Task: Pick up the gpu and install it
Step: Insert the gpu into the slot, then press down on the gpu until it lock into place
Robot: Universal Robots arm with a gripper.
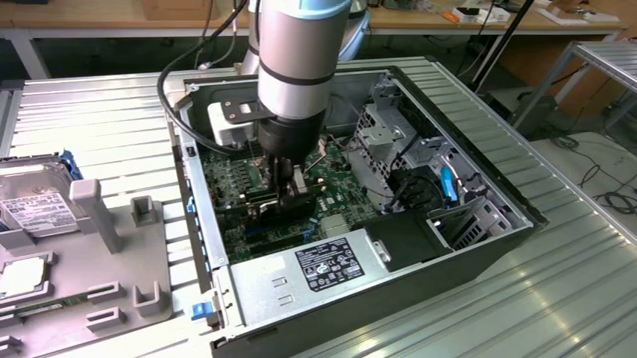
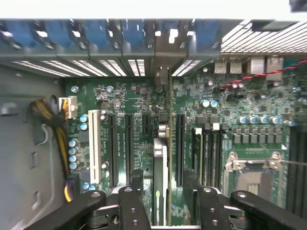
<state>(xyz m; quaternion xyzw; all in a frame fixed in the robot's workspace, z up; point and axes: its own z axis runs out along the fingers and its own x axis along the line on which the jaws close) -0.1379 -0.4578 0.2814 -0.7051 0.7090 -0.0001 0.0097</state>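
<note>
The gpu [image 2: 161, 158] stands edge-on in a motherboard slot, its metal bracket end reaching the rear slot openings of the computer case [image 1: 497, 201]. My gripper [image 2: 164, 191] straddles the card from above. Its black fingers [image 2: 136, 187] stand on either side with a small gap to the card on each side, so it is open and holds nothing. In the exterior view the gripper [image 1: 289, 195] is lowered deep into the case over the green motherboard [image 1: 333, 179], and the arm hides most of the gpu [image 1: 261, 200].
The power supply [image 1: 318, 270] fills the case's near end and a metal drive cage [image 1: 383, 142] stands beside the arm. Free expansion slots [image 2: 112, 148] and the CPU socket [image 2: 254, 167] flank the card. A grey fixture [image 1: 100, 246] at the exterior view's left holds a hard drive [image 1: 35, 201].
</note>
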